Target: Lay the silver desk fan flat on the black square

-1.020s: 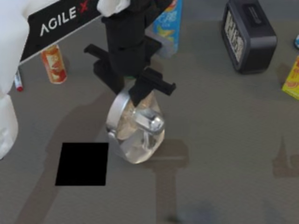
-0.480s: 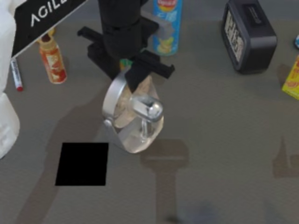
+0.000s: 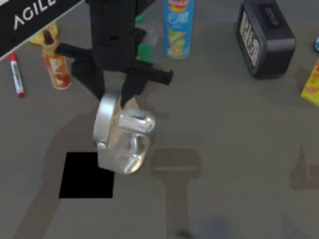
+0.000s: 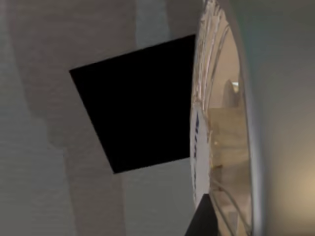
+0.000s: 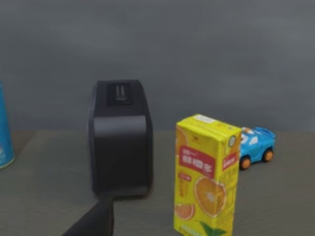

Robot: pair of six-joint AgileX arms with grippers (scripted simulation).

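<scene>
My left gripper (image 3: 113,95) is shut on the ring of the silver desk fan (image 3: 105,122) and holds it upright above the table. The fan's chrome hub (image 3: 137,122) points right and its rounded base (image 3: 127,158) hangs toward the front. From above, the fan's lower left part overlaps the upper right corner of the black square (image 3: 82,177). In the left wrist view the black square (image 4: 138,103) lies below, beside the fan's ring and beige grille (image 4: 224,128). My right gripper (image 5: 96,221) shows only as a dark tip in its wrist view, away from the fan.
At the back stand a blue can (image 3: 178,27), an orange bottle (image 3: 55,64), a red marker (image 3: 16,74) and a black clock (image 3: 264,37). A yellow juice box (image 5: 206,174) and a blue toy car (image 5: 256,146) sit at the right edge.
My left gripper has carried the fan to the left and a little forward; it now overlaps the black square's corner. The fan has turned slightly in the hold.
</scene>
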